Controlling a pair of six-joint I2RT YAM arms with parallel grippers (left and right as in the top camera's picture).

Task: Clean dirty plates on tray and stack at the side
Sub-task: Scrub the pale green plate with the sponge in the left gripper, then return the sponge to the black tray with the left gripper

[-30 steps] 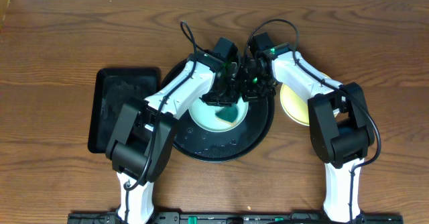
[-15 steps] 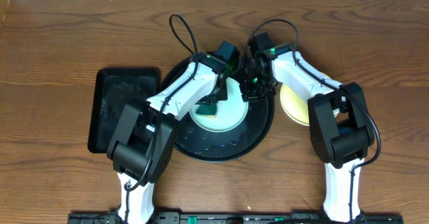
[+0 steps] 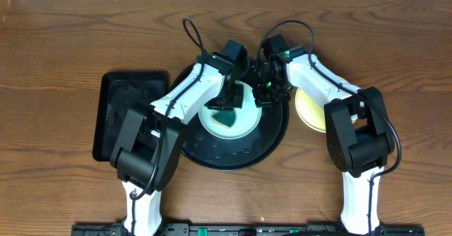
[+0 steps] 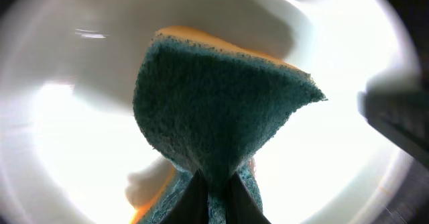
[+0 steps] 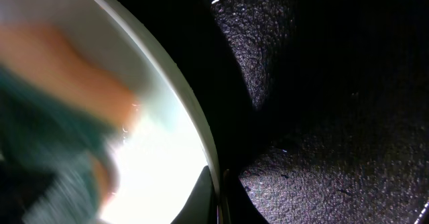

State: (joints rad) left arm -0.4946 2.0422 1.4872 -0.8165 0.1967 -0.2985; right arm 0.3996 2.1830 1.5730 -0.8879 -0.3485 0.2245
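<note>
A pale mint-blue plate (image 3: pixel 244 123) lies on the large round black tray (image 3: pixel 212 155). My left gripper (image 3: pixel 227 107) is shut on a green and orange sponge (image 4: pixel 214 110) and presses it on the plate's inside (image 4: pixel 80 130). My right gripper (image 3: pixel 263 95) is shut on the plate's right rim (image 5: pixel 191 113), with one finger inside and one outside. A pale yellow plate (image 3: pixel 311 109) lies on the table right of the tray, partly hidden by my right arm. No second mint-blue plate shows separately.
A smaller rectangular black tray (image 3: pixel 127 112) lies on the wooden table left of the round tray. The round tray's wet black floor (image 5: pixel 335 117) shows beside the plate in the right wrist view.
My left gripper has swept the sponge across the plate, from its right part to the left and then back toward the middle. My right gripper has stayed on the rim.
</note>
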